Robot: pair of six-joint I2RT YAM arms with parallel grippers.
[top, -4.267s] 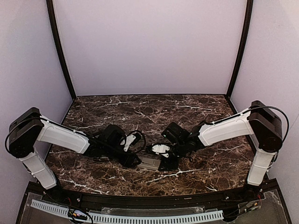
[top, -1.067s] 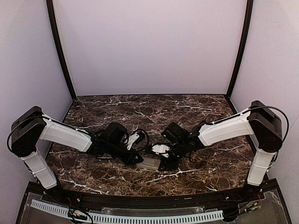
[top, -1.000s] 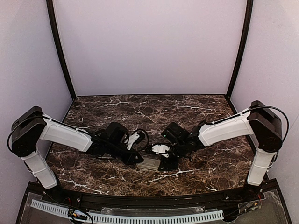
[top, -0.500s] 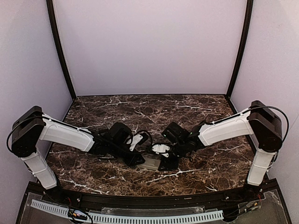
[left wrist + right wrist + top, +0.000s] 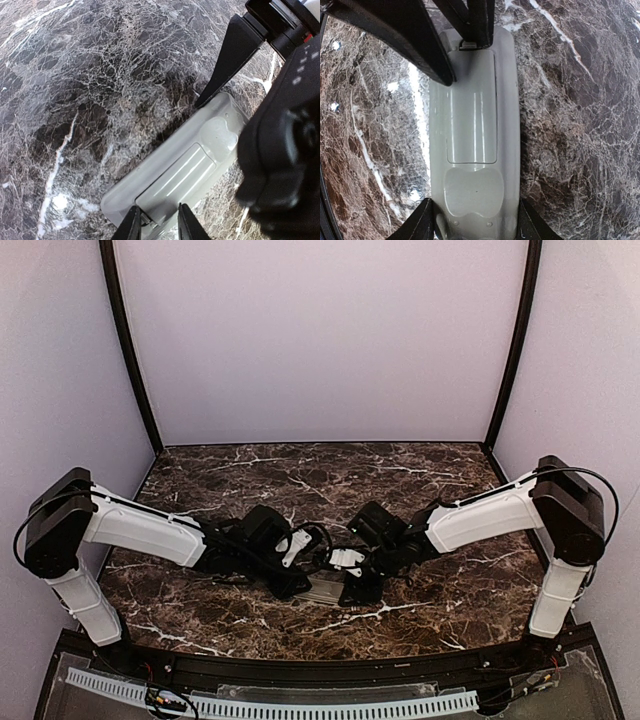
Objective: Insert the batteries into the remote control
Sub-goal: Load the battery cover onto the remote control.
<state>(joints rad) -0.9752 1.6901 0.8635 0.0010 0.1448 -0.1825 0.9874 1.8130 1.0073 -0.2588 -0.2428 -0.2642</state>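
Firmly, the right gripper (image 5: 476, 222) clamps one end of the remote (image 5: 475, 130), which lies grey back up on the table (image 5: 75, 75). At the opposite end, the left gripper (image 5: 157, 227), fingers narrowly apart, sits over the battery cover's (image 5: 175, 182) latch edge.

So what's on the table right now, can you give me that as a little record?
remote control: lying back up on the marble table, battery cover closed
right gripper: clamped across one end of the remote control
left gripper: fingertips at the cover's latch end, grip unclear
batteries: none in view
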